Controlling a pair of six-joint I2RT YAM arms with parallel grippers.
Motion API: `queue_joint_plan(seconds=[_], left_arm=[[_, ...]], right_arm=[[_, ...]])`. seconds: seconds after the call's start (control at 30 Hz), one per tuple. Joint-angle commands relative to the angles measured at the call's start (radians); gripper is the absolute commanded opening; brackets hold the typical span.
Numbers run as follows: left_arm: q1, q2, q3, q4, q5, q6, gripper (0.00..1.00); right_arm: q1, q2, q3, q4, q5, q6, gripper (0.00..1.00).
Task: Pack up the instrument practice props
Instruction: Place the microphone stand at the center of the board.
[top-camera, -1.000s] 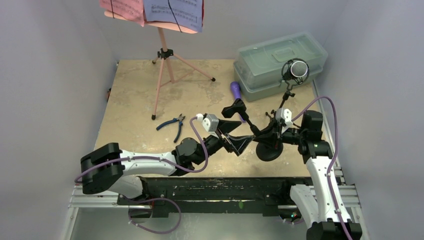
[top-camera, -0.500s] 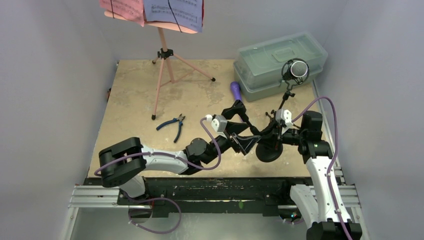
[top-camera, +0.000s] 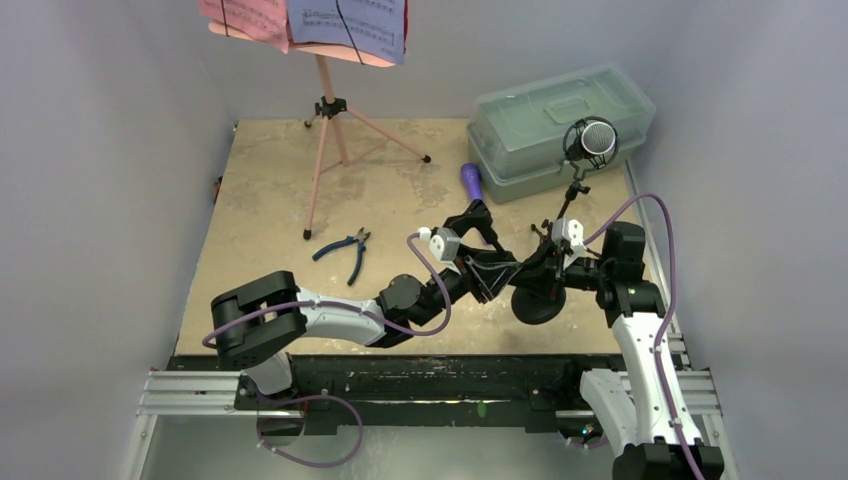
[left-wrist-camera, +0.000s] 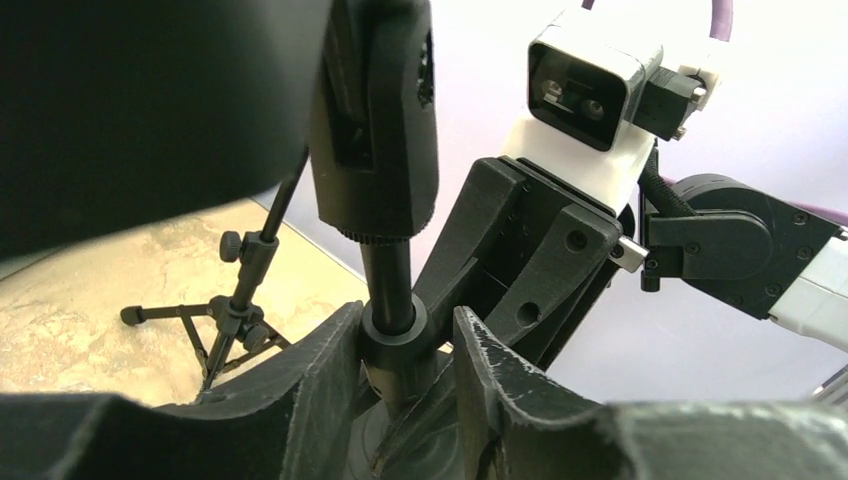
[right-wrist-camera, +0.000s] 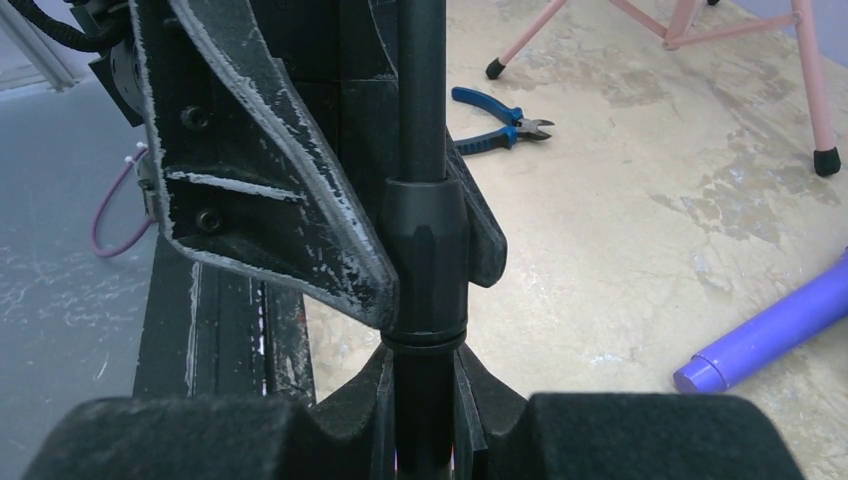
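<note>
We keep the right hand (right-wrist-camera: 421, 385) clamped on the mic stand (right-wrist-camera: 421, 120) pole to steady it. The left hand (left-wrist-camera: 396, 345) straddles the collar right beside it, likely to take the stand over, but we cannot tell if it grips. The stand's base hangs clear of the tabletop (top-camera: 280, 200) below both hands.

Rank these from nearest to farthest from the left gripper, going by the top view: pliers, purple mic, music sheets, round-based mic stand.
From the left gripper:
1. round-based mic stand, post between its fingers.
2. purple mic, straight beyond it.
3. pliers, off to its left.
4. music sheets, far back, high up.
</note>
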Motion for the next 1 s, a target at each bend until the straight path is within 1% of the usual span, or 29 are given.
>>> queue_joint_plan(seconds=[0.0, 0.07, 0.13, 0.2, 0.23, 0.27, 0.3, 0.4, 0.5, 0.6, 0.63, 0.7, 0.77, 0.87, 0.97], left_arm=[[0.006, -0.003, 0.034, 0.053, 0.0, -0.01, 0.34], [0.006, -0.002, 0.035, 0.055, 0.002, -0.007, 0.26], [0.007, -0.001, 0.036, 0.055, 0.004, -0.004, 0.11], [0.007, -0.002, 0.033, 0.056, 0.007, 0.002, 0.02], [0.007, -0.003, 0.033, 0.057, 0.007, 0.005, 0.0], [0.007, -0.004, 0.031, 0.057, 0.007, 0.009, 0.0], [0.007, -0.008, 0.03, 0.06, 0.007, 0.012, 0.0], [0.007, -0.019, 0.021, 0.07, 0.004, 0.028, 0.0], [0.007, -0.036, 0.008, 0.075, -0.012, 0.044, 0.0], [0.01, -0.06, -0.012, 0.074, -0.035, 0.062, 0.0], [0.012, -0.068, -0.021, 0.075, -0.042, 0.067, 0.0], [0.015, -0.086, -0.038, 0.073, -0.057, 0.082, 0.0], [0.015, -0.106, -0.048, 0.061, -0.063, 0.103, 0.0], [0.016, -0.138, -0.056, 0.015, -0.073, 0.155, 0.0], [0.016, -0.182, -0.052, -0.075, -0.091, 0.242, 0.0]], right_arm=[[0.001, -0.007, 0.038, 0.022, -0.045, -0.015, 0.0], [0.002, -0.006, 0.037, 0.022, -0.044, -0.015, 0.0], [0.002, -0.007, 0.037, 0.024, -0.044, -0.014, 0.0], [0.002, -0.005, 0.037, 0.023, -0.044, -0.015, 0.0], [0.002, -0.005, 0.037, 0.023, -0.043, -0.015, 0.0], [0.002, -0.004, 0.037, 0.023, -0.042, -0.015, 0.0], [0.002, -0.004, 0.036, 0.024, -0.042, -0.015, 0.03], [0.002, -0.005, 0.034, 0.025, -0.042, -0.015, 0.16], [0.002, -0.005, 0.034, 0.022, -0.042, -0.018, 0.38], [0.002, -0.008, 0.036, 0.011, -0.037, -0.029, 0.63], [0.002, -0.008, 0.037, 0.007, -0.036, -0.035, 0.68], [0.002, -0.009, 0.038, 0.001, -0.032, -0.042, 0.75], [0.002, -0.01, 0.04, -0.004, -0.03, -0.048, 0.79], [0.002, -0.013, 0.042, -0.012, -0.027, -0.061, 0.83], [0.002, -0.015, 0.044, -0.025, -0.025, -0.079, 0.85]])
